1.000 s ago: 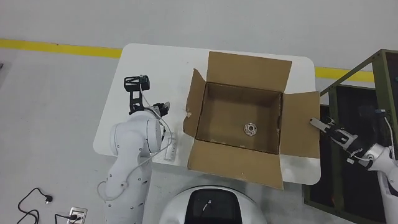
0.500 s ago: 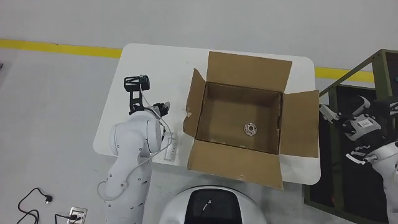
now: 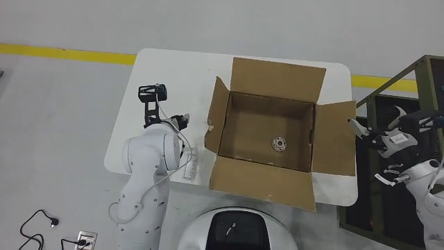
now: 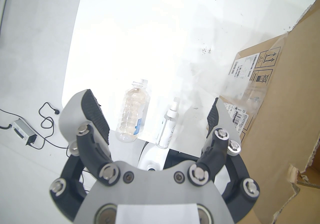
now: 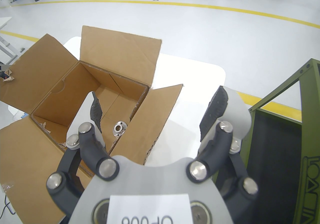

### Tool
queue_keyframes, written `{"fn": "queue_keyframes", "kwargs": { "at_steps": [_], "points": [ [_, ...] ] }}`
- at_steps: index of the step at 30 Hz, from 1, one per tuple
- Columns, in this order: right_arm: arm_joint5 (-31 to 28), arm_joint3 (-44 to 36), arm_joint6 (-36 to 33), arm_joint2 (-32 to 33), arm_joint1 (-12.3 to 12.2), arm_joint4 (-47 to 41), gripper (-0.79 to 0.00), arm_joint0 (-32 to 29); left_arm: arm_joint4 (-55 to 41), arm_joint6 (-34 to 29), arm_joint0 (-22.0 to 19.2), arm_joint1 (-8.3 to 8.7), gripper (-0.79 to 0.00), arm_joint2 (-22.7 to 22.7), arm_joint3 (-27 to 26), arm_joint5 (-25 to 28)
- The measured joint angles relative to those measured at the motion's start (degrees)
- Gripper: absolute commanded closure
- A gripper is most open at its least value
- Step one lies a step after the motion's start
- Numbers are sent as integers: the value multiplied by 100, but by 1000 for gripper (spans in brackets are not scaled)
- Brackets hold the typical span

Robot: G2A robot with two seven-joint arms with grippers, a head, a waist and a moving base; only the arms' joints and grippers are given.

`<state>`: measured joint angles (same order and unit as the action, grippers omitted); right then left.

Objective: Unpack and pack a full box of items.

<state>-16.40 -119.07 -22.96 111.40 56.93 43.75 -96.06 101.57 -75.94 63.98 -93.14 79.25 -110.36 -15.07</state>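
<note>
An open cardboard box [image 3: 270,76] stands on the white table [image 3: 173,69] with all flaps spread. On its floor lies a small round metal flange [image 3: 278,143], also seen past my right fingers [image 5: 119,128]. My right gripper [image 3: 375,130] [image 5: 157,95] hangs open and holds nothing, just beyond the box's right flap at the table's right edge. My left gripper [image 3: 151,96] [image 4: 152,102] is open and holds nothing over the table's left side. Below it lie a clear plastic bottle [image 4: 132,115] and a white spray bottle [image 4: 168,127], beside the box wall [image 4: 275,110].
A dark green metal rack [image 3: 409,104] [image 5: 287,140] stands close to the table's right side, right by my right arm. A yellow floor line [image 3: 62,54] runs behind the table. The far left of the tabletop is bare white surface.
My right gripper has risen near the edge of the box's right flap and turned at the wrist. The left arm has not moved.
</note>
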Motion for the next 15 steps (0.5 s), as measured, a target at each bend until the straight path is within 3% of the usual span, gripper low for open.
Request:
{"fn": "queue_keyframes", "kwargs": {
  "at_steps": [6,15],
  "points": [
    [17,-32,3,-16,1,19,-785,2,0,0,0,0,-785,0,0,0],
    [1080,-951,-836,-570,5,978,-785,290,0,0,0,0,-785,0,0,0]
  ]
}}
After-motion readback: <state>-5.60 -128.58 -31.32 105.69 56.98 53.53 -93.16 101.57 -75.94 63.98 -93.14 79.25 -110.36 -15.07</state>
